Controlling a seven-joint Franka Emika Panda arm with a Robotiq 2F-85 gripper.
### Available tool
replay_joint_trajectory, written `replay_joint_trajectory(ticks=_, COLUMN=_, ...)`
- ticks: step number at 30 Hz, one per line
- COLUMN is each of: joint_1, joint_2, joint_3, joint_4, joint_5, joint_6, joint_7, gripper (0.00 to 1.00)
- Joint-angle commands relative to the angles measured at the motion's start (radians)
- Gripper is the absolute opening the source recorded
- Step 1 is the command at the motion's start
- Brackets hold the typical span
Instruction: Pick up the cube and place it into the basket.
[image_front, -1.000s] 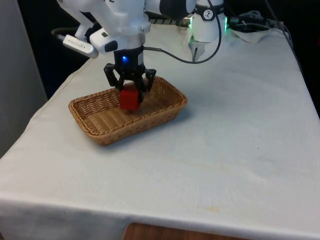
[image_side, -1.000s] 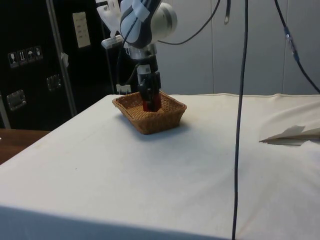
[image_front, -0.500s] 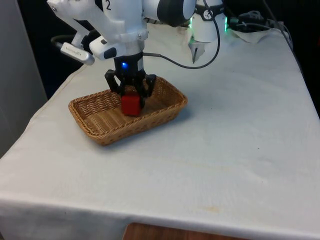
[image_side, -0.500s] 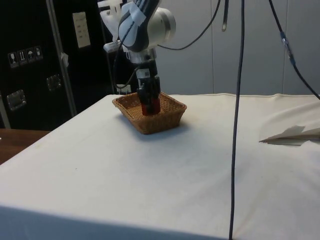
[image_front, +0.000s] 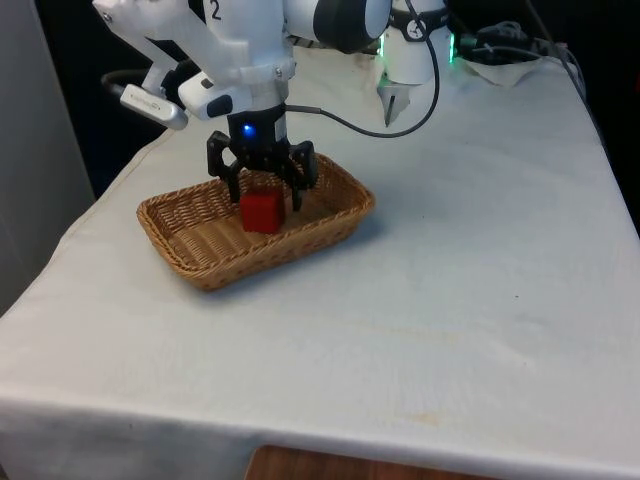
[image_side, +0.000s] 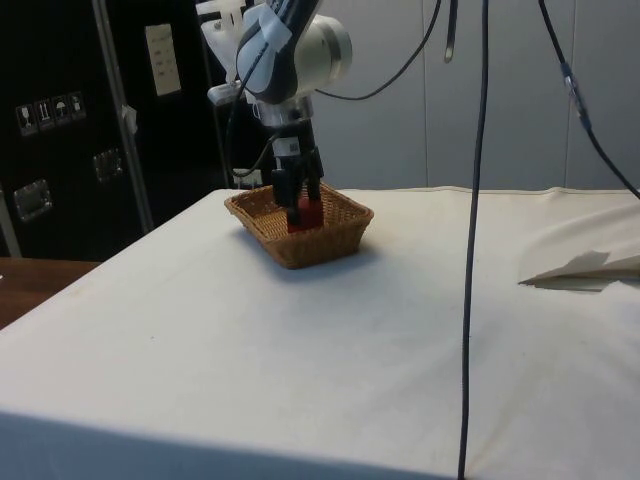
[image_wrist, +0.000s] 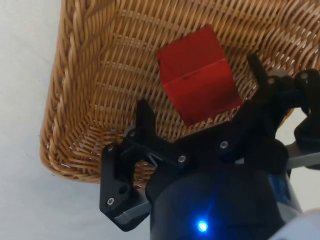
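- The small red block (image_front: 262, 211) looks light and hard; its flat sides are best to hold.
- It sits in the brown woven basket (image_front: 180, 238).
- The black gripper (image_front: 263, 187) is wide open, holding nothing.

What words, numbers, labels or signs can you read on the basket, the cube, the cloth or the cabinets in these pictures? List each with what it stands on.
None can be read.
Red cube: plain faces, no marking.
Wicker basket: no label.
White cloth: no print.
Dark cabinets: one pale tag and small stickers, their text too small to read.
Gripper: no legible text.
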Motion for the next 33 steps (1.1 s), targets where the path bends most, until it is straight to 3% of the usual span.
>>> replay_joint_trajectory(ticks=1, joint_1=-0.007, joint_2=0.003, joint_3=0.005, joint_4=0.005, joint_5=0.006, joint_6=-0.005, joint_7=-0.006, gripper=1.0)
replay_joint_trajectory(ticks=5, joint_1=-0.002, joint_2=-0.006, joint_3=0.0, joint_4=0.004, joint_5=0.0, joint_6=-0.01, joint_7=-0.002, gripper=1.0)
replay_joint_trajectory(ticks=10, joint_1=0.015, joint_2=-0.042, joint_3=-0.02, joint_4=-0.002, joint_5=-0.017, joint_6=-0.033, joint_7=0.007, gripper=1.0)
replay_joint_trajectory(ticks=12, joint_1=0.017, joint_2=-0.056, joint_3=-0.023, joint_4=-0.003, joint_5=-0.024, joint_6=-0.045, joint_7=0.01, gripper=1.0)
replay_joint_trajectory(ticks=13, joint_1=0.009, joint_2=-0.052, joint_3=-0.015, joint_4=0.003, joint_5=-0.015, joint_6=-0.045, joint_7=0.002, gripper=1.0)
replay_joint_trajectory(ticks=14, joint_1=0.018, joint_2=-0.063, joint_3=-0.024, joint_4=-0.004, joint_5=-0.027, joint_6=-0.049, joint_7=0.012, gripper=1.0)
replay_joint_trajectory(ticks=16, joint_1=0.022, joint_2=-0.084, joint_3=-0.028, joint_4=-0.006, joint_5=-0.037, joint_6=-0.063, joint_7=0.016, gripper=1.0)
replay_joint_trajectory(ticks=20, joint_1=0.024, joint_2=-0.108, joint_3=-0.032, joint_4=-0.006, joint_5=-0.05, joint_6=-0.08, joint_7=0.022, gripper=1.0)
replay_joint_trajectory(ticks=21, joint_1=0.016, joint_2=-0.099, joint_3=-0.023, joint_4=-0.003, joint_5=-0.038, joint_6=-0.074, joint_7=0.012, gripper=1.0)
replay_joint_trajectory(ticks=22, joint_1=0.024, joint_2=-0.113, joint_3=-0.032, joint_4=-0.006, joint_5=-0.053, joint_6=-0.085, joint_7=0.023, gripper=1.0)
replay_joint_trajectory(ticks=30, joint_1=0.029, joint_2=-0.174, joint_3=-0.038, joint_4=-0.004, joint_5=-0.082, joint_6=-0.13, joint_7=0.032, gripper=1.0)
replay_joint_trajectory(ticks=31, joint_1=0.021, joint_2=-0.169, joint_3=-0.03, joint_4=-0.002, joint_5=-0.069, joint_6=-0.125, joint_7=0.021, gripper=1.0)
replay_joint_trajectory(ticks=32, joint_1=0.029, joint_2=-0.18, joint_3=-0.038, joint_4=-0.004, joint_5=-0.086, joint_6=-0.134, joint_7=0.033, gripper=1.0)
replay_joint_trajectory(ticks=33, joint_1=0.029, joint_2=-0.184, joint_3=-0.038, joint_4=-0.004, joint_5=-0.089, joint_6=-0.137, joint_7=0.035, gripper=1.0)
